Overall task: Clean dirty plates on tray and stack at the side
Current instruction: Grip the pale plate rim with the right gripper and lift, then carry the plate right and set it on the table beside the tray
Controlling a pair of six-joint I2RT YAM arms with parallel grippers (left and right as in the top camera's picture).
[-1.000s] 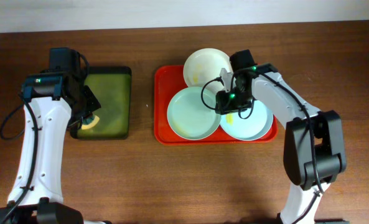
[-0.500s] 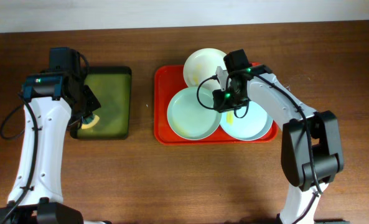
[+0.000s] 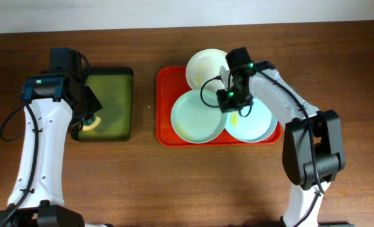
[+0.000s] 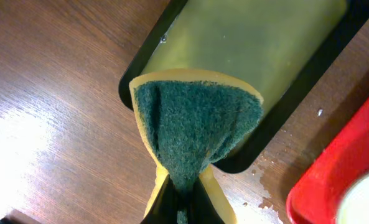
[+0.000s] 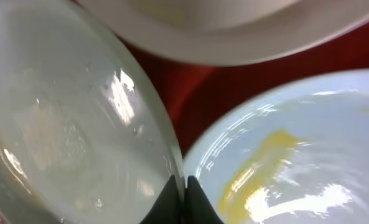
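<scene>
Three plates lie on the red tray (image 3: 164,107): a creamy white plate (image 3: 205,66) at the back, a pale blue-green plate (image 3: 196,118) at the front left, and a second blue-green plate (image 3: 256,126) with a yellow smear at the right. My right gripper (image 3: 227,104) is shut on the rim of the left blue-green plate (image 5: 66,124), next to the smeared plate (image 5: 296,162). My left gripper (image 3: 89,120) is shut on a yellow and green sponge (image 4: 196,124) above the dark green tray (image 3: 108,104).
The dark green tray (image 4: 265,43) sits on the wooden table left of the red tray (image 4: 340,174). Small wet spots mark the wood between the two trays.
My right gripper has shifted a little toward the back and drawn the left blue-green plate slightly right, its rim now over the smeared plate's edge. The left arm has not moved.
</scene>
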